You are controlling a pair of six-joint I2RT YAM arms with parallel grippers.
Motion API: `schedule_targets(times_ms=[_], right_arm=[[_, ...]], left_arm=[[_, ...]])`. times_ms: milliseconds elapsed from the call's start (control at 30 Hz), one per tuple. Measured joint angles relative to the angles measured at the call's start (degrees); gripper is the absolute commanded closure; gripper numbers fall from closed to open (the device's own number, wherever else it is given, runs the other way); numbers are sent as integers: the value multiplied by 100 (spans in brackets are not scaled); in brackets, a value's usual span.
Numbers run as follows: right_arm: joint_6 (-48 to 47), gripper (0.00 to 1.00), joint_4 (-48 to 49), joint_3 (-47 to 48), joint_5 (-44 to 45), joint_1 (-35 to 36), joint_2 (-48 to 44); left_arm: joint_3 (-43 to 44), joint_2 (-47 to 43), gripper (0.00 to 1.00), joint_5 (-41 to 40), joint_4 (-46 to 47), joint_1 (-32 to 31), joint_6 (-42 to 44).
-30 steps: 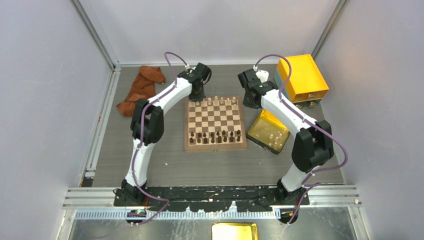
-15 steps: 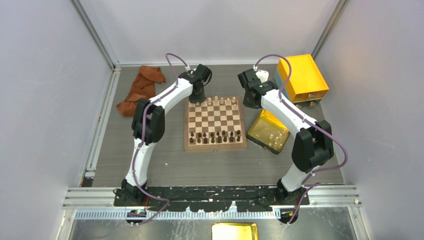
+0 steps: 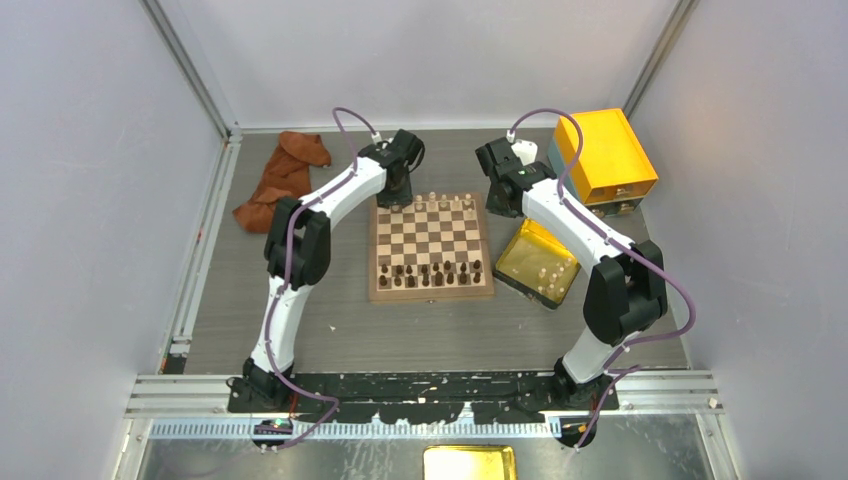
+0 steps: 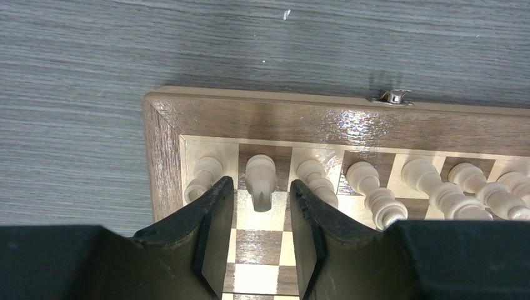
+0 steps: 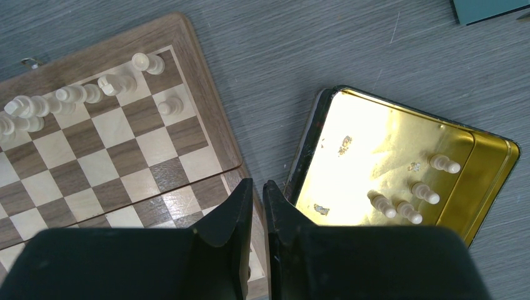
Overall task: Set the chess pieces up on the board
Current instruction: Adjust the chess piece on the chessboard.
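Top view first: the board (image 3: 431,238) sits mid-table, with the cream chess pieces (image 3: 440,202) lined along its far row at 12 o'clock and the dark chessmen (image 3: 430,272) filling the near rows at 6. The left gripper (image 3: 398,200) is down at the board's 11 o'clock corner. The right gripper (image 3: 497,208) hangs off the 1 o'clock corner. A golden tray (image 3: 530,255) lies at 4 o'clock of the board, an orange-yellow box (image 3: 603,152) at 2 o'clock and a brown cloth (image 3: 283,177) out at 10 o'clock.

Over to the left wrist: the left gripper (image 4: 259,187) has its jaws parted, straddling a cream knight (image 4: 259,170) that stands on its own on the back row with a sliver of gap on each side. A rook (image 4: 203,175) stands at 9 o'clock of the knight and a bishop (image 4: 315,181) at 3.

Right wrist now: the right gripper (image 5: 257,187) is pinched almost together, nothing between the fingers, hovering over the board's edge. The tray at 3 o'clock has 4 cream pawns (image 5: 412,194) in view.
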Motion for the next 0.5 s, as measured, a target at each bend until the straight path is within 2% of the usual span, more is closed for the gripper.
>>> schedule_targets(times_ms=[300,500], right_arm=[[0,82,2,0,0,0,2],[-2,82,0,0,2,0,2]], left_arm=[[0,0,61,-13,2,0,2],[0,0,68,-55,2,0,2]])
